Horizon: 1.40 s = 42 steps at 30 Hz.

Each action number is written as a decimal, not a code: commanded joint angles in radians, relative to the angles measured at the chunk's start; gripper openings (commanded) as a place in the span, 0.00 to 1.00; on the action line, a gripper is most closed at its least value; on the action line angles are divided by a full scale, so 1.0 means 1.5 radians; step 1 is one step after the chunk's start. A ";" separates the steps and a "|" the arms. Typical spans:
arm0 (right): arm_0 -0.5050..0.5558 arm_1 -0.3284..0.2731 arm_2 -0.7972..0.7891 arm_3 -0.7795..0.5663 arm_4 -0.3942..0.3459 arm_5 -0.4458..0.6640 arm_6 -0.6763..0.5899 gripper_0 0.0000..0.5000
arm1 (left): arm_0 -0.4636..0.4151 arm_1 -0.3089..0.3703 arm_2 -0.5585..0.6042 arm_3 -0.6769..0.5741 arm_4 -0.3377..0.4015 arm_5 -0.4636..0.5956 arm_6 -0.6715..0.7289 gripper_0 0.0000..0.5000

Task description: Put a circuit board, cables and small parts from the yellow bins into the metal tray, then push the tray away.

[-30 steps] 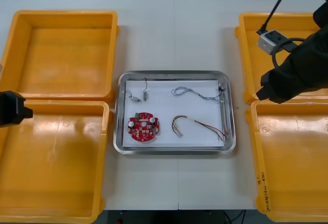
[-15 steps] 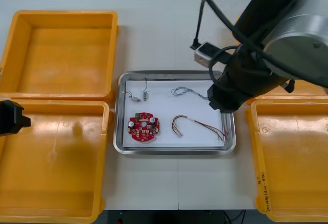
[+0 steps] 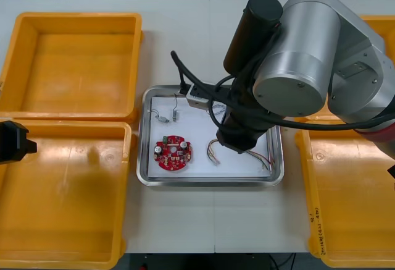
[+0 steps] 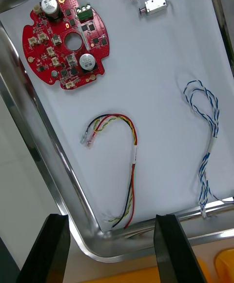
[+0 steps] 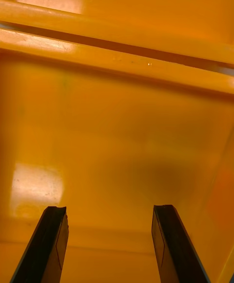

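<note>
Metal tray beneath right tool, fingers apart

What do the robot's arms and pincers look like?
The right arm is chunky: round silver joints and black sections, black cables looping by a small grey box. The left arm looks black. The right pincer and left pincer each have two flat black fingers with square tips.

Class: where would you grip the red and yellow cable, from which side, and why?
Grip the red and yellow cable at its straight run by the white sleeve, from above, pinching across it: it lies flat on the tray's floor, bare either side. Right hand hangs open above; left hand over a yellow bin.
</note>
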 commanded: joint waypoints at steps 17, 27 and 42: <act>-0.011 0.037 0.128 0.006 0.060 -0.072 0.143 1.00 | 0.015 0.028 0.020 -0.022 0.005 0.004 -0.087 1.00; 0.029 0.036 0.172 0.012 0.092 -0.074 0.151 1.00 | 0.015 0.028 0.020 -0.022 0.005 0.004 -0.087 1.00; 0.083 0.049 0.220 0.013 0.165 -0.125 0.152 1.00 | 0.015 0.028 0.020 -0.022 0.005 0.004 -0.087 1.00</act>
